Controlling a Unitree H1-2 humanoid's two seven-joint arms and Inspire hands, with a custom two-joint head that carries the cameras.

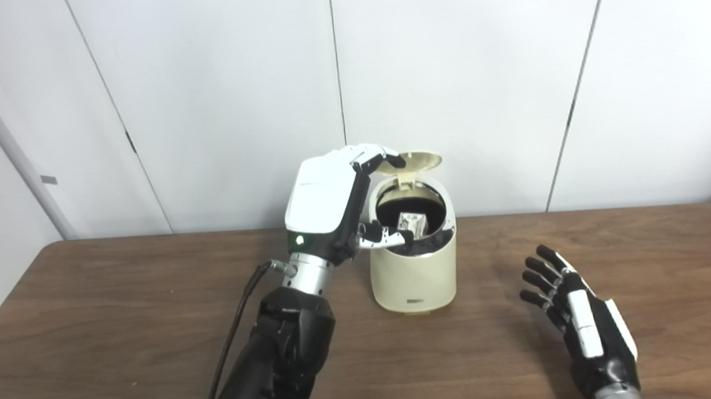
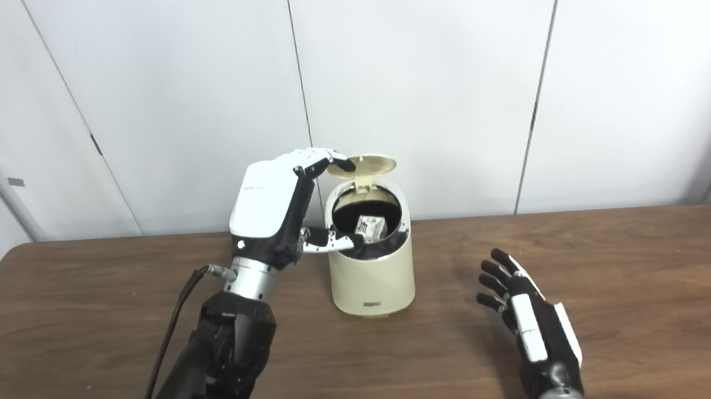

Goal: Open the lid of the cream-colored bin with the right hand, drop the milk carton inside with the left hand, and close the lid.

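Brown wooden table (image 1: 90,343), white panelled wall behind: cream bin (image 1: 415,270), hinged lid (image 1: 412,162) up, light stiff milk carton (image 1: 412,223) seemingly loose inside; left hand (image 1: 331,207) spread, fingertips in front of lid's left side, lid best pressed at its front edge; right hand (image 1: 579,315) empty, fingers apart.

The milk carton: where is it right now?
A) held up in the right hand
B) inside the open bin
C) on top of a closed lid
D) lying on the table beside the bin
B: the milk carton shows in the dark opening of the cream-colored bin, whose lid stands raised, while the right hand is open over the table.
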